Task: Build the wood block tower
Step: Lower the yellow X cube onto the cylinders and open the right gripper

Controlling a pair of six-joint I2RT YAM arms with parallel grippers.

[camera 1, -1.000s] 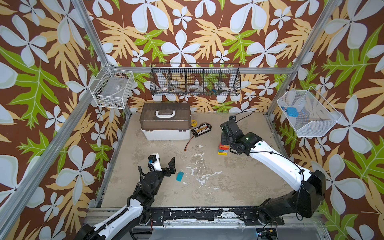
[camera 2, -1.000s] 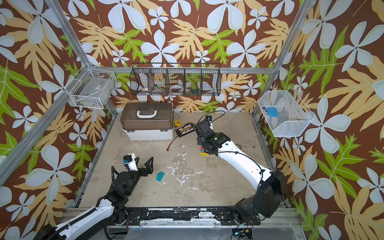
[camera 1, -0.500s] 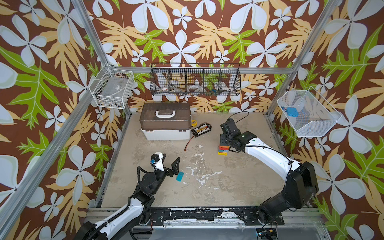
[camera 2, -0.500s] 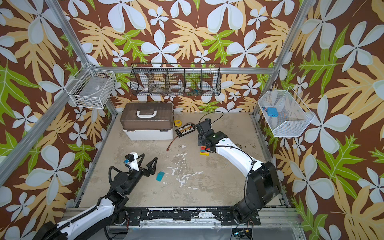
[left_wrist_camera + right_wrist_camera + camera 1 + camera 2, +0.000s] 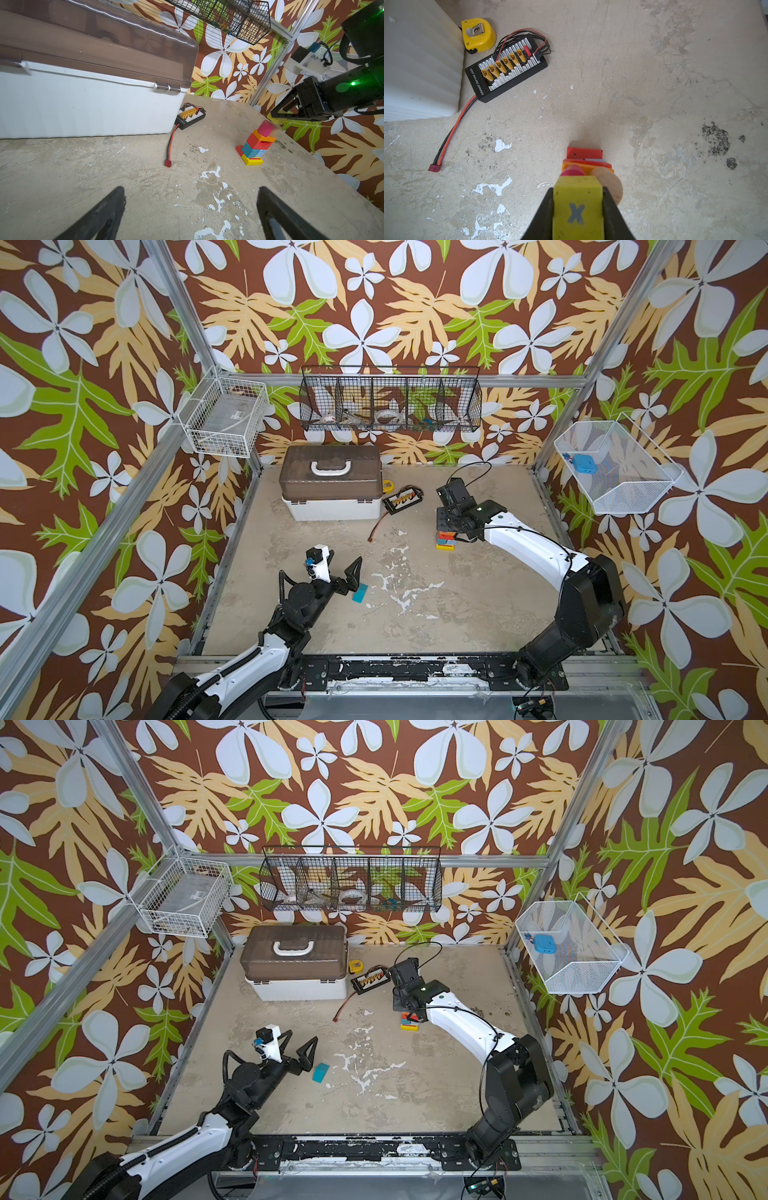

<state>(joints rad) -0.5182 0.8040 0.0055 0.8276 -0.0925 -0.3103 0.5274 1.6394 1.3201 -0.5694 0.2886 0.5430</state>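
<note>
Near the front of the table [image 5: 457, 614] in both top views, the left gripper [image 5: 346, 556] has crept slightly to the right over the last second. Its jaws are spread wide and empty, and the teal block [image 5: 360, 592] now lies just beside one finger. Farther back, the right arm [image 5: 523, 543] has drawn its elbow inward while its wrist stays over the tower [image 5: 445, 540]. From the left wrist, the tower stands right beneath that arm's gripper and is topped by a pink cylinder [image 5: 266, 127]. The right gripper [image 5: 273, 116] hangs just above it, and the teal block is out of sight. From the right wrist, the jaws are clenched on a yellow block [image 5: 578, 207] marked X, poised over the pink cylinder and a plain wood cylinder [image 5: 609, 187] beside it. Placement looks imminent, and the teal piece is likely next.
</note>
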